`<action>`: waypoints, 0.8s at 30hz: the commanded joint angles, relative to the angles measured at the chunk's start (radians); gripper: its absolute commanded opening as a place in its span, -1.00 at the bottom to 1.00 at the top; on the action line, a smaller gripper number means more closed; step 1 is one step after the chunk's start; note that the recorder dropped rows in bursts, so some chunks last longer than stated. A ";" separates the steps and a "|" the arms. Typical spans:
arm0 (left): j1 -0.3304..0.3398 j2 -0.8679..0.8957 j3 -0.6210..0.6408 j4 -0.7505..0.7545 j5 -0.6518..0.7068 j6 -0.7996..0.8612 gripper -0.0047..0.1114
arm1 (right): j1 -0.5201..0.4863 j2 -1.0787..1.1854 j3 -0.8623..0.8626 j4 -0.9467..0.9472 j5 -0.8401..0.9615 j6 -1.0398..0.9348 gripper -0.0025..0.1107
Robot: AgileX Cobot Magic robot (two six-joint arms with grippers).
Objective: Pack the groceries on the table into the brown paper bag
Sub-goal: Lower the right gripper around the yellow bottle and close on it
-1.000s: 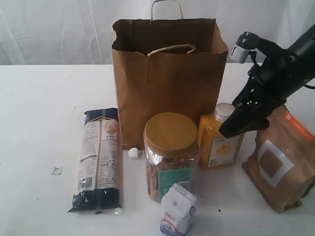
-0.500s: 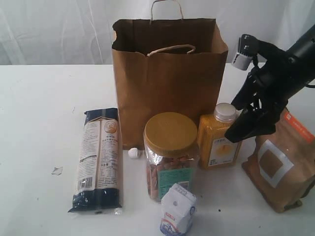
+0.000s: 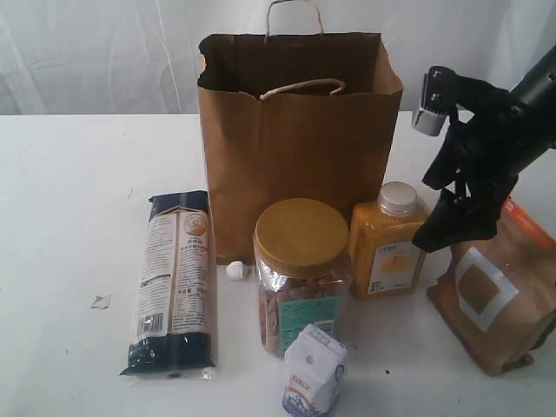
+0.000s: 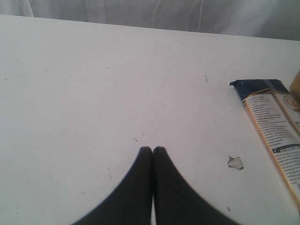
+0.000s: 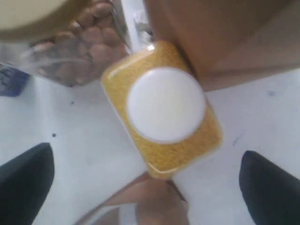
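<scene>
Right gripper [image 3: 445,230] hangs wide open above the orange-yellow bottle [image 3: 388,248], groceries unpacked.

Exterior view: the gripper is just above and beside the bottle's cap. The kraft pouch [image 3: 499,295] is close on its other side, and the brown paper bag [image 3: 295,139] stands open behind the bottle, likely so things can drop straight in. Left wrist view: the left gripper [image 4: 153,152] is closed and empty over bare worktop [image 4: 70,93], with the pasta packet [image 4: 276,131] well off to one side. Right wrist view: the bottle's white cap sits centred beneath the gripper, fingers [image 5: 23,178] spread on either side, apparently lined up for a grasp.
</scene>
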 commanded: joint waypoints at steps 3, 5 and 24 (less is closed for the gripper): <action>-0.008 -0.004 0.003 0.000 0.000 0.002 -0.92 | 0.030 0.012 -0.003 -0.085 -0.195 -0.107 0.90; -0.008 -0.004 0.003 0.000 0.000 0.002 -0.92 | 0.048 0.023 -0.003 -0.085 -0.234 -0.125 0.90; -0.008 -0.004 0.003 0.000 0.000 0.002 -0.92 | 0.135 0.102 -0.003 -0.039 -0.128 -0.085 0.90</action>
